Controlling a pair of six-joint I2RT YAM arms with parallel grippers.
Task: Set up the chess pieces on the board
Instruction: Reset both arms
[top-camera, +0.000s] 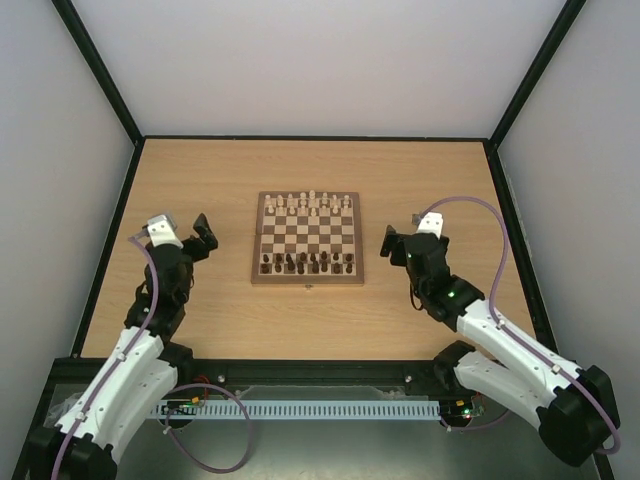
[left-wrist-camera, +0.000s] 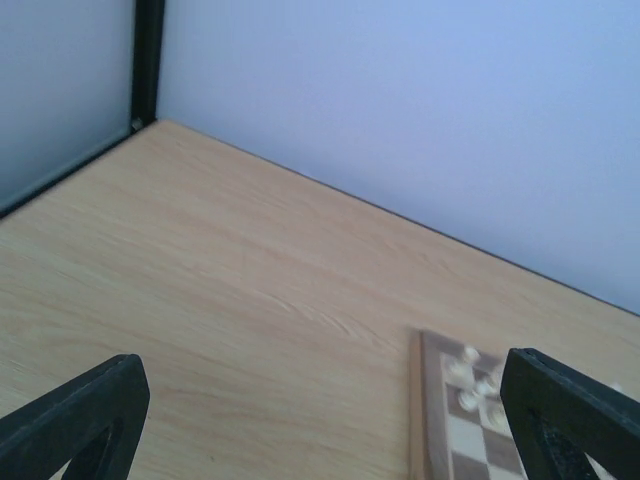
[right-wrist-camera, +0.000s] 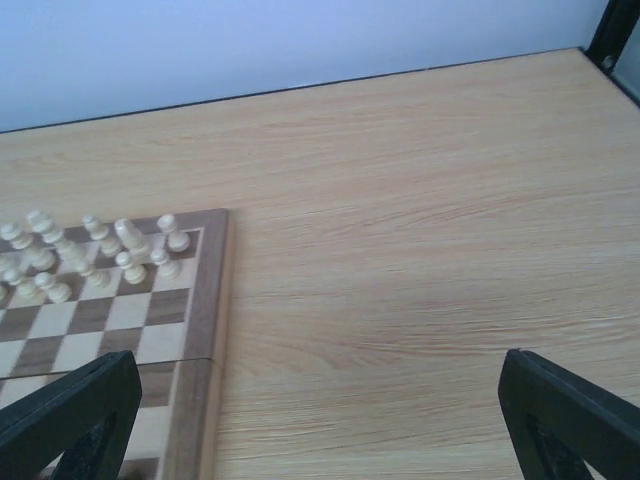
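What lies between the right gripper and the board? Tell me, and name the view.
Nothing but a strip of bare table separates the right gripper from the board. The top view shows it best; the right wrist view agrees.

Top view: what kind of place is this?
Probably a robot test booth: plain white walls box in a wooden table, a left arm and right arm are mounted at its near edge, and a board sits between them.

Pale wood-grain table (top-camera: 200, 180); board (top-camera: 307, 238) lies flat at mid-table, edges parallel to table's.
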